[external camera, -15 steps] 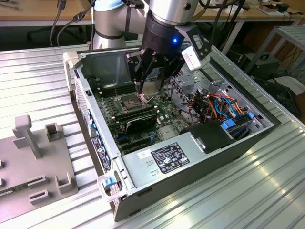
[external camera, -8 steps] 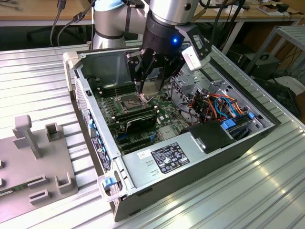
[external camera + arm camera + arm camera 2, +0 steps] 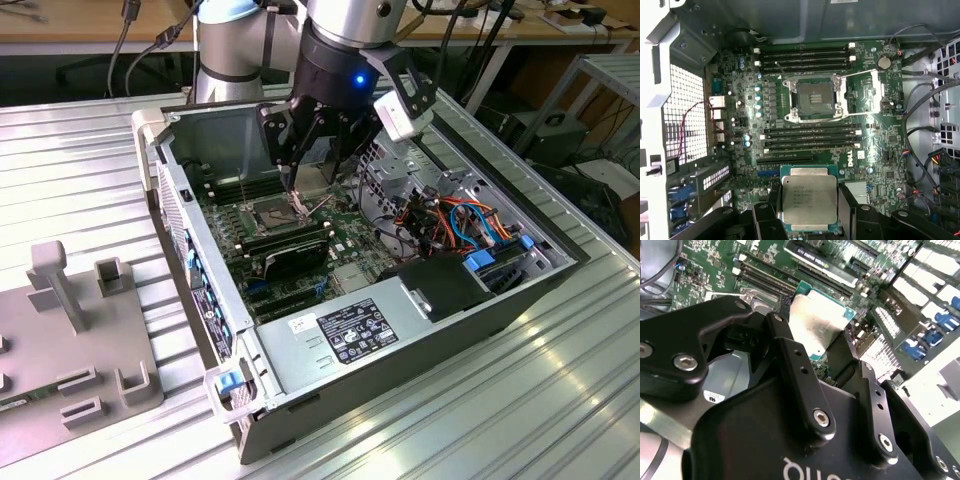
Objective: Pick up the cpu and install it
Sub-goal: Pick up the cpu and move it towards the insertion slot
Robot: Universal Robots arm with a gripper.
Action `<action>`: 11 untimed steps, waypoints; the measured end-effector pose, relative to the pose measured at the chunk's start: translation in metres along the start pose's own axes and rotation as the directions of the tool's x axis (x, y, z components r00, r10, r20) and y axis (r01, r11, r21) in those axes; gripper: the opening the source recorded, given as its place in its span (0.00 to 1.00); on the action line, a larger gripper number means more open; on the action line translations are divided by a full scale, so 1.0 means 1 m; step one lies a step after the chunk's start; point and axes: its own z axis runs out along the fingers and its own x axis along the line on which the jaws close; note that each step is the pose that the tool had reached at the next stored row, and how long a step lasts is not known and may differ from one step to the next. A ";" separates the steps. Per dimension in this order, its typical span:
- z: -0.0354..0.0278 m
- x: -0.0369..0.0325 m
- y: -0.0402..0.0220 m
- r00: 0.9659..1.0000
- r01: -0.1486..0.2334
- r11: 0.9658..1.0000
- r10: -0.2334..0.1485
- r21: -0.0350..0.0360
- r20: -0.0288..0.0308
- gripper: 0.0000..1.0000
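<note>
I am clamping my claw (image 3: pixel 811 337) on the cpu (image 3: pixel 809 199) in both wrist views | first wrist view is showing the socket (image 3: pixel 815 97) lying open, apart from it | exterior view is showing the claw hanging inside the case (image 3: pixel 190 235)

We have the exterior view standing off the computer case (image 3: pixel 420 385), raised above one corner and looking down at a slant into its open side, far enough back to take in the whole case and the slatted table (image 3: pixel 540 400). The first wrist view looks almost straight down past the gripper (image 3: pixel 809 210) onto the motherboard (image 3: pixel 875 145). The second wrist view sits very near, behind the gripper's black links, facing the board obliquely. Both wrist views share the cpu (image 3: pixel 809 199) (image 3: pixel 817 322) in the gripper's grasp; all three share the motherboard.
</note>
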 end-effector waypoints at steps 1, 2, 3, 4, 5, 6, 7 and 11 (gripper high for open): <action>0.0005 0.0001 0.0023 1.000 0.000 1.000 0.000 0.001 0.000 0.55; 0.0010 0.0003 0.0046 1.000 0.000 1.000 0.000 0.001 0.000 0.55; 0.0015 0.0004 0.0069 1.000 0.000 1.000 0.000 0.001 0.000 0.55; 0.0023 0.0007 0.0104 1.000 0.000 1.000 0.000 0.002 0.000 0.55; 0.0027 0.0008 0.0124 1.000 0.000 1.000 0.000 0.002 0.000 0.55; 0.0036 0.0011 0.0167 1.000 0.000 1.000 0.000 0.002 0.000 0.55; 0.0046 0.0013 0.0206 1.000 0.000 1.000 0.000 0.003 0.000 0.55; 0.0084 0.0020 0.0312 1.000 0.000 1.000 0.000 0.003 0.000 0.55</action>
